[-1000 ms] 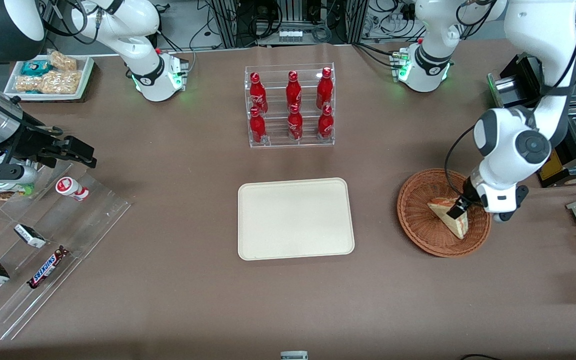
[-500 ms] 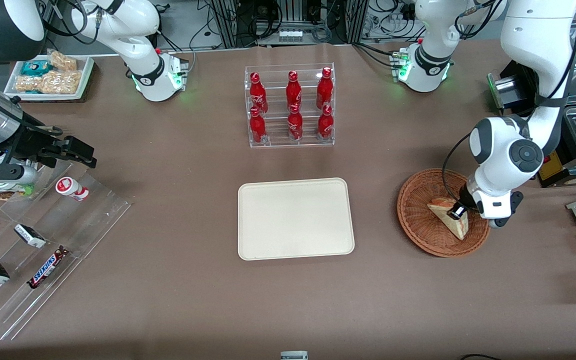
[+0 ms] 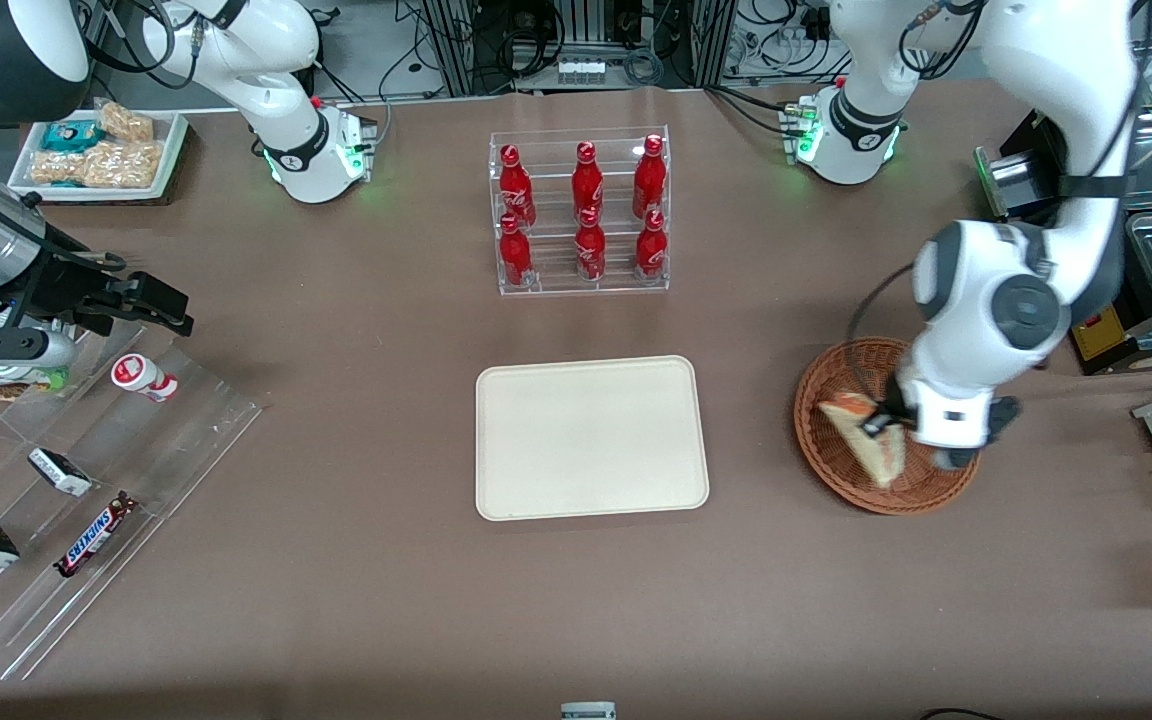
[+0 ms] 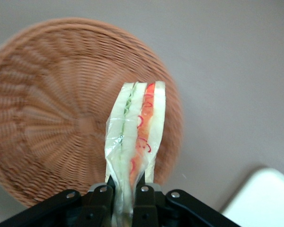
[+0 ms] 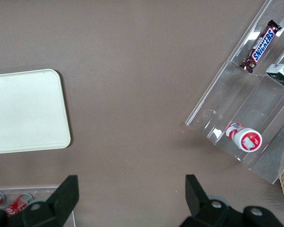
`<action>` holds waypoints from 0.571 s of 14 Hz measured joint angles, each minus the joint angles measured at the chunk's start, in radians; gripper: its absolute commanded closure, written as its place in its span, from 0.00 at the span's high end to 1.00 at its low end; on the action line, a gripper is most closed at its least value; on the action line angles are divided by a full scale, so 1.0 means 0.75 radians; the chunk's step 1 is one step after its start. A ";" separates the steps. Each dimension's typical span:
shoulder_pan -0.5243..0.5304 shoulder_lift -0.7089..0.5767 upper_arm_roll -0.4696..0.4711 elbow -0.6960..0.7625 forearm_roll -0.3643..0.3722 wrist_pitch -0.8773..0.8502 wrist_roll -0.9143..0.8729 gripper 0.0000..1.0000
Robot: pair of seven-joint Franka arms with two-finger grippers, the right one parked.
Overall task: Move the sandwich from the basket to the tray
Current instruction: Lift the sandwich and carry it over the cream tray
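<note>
Now gripper [image 4: 125,201] clamping sandwich [image 4: 135,142], above basket [image 4: 47,118], fingers [image 4: 143,201] closed.

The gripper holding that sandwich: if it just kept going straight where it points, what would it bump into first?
Probably the basket: the gripper, shut on the sandwich, points down at its woven inside, though depth is unclear.

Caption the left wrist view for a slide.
Pincer shut on the wrapped sandwich, held above the wicker basket.
</note>
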 measured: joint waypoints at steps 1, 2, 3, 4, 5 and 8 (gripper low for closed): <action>-0.063 0.010 -0.002 0.028 0.000 0.001 0.041 0.06; -0.126 0.031 -0.004 0.069 0.000 0.001 0.060 0.05; -0.187 0.065 -0.004 0.120 0.000 0.001 0.062 0.05; -0.249 0.111 -0.005 0.176 0.000 0.001 0.062 0.03; -0.310 0.167 -0.005 0.234 0.000 0.001 0.060 0.02; -0.478 0.340 -0.002 0.402 0.005 0.006 0.024 0.02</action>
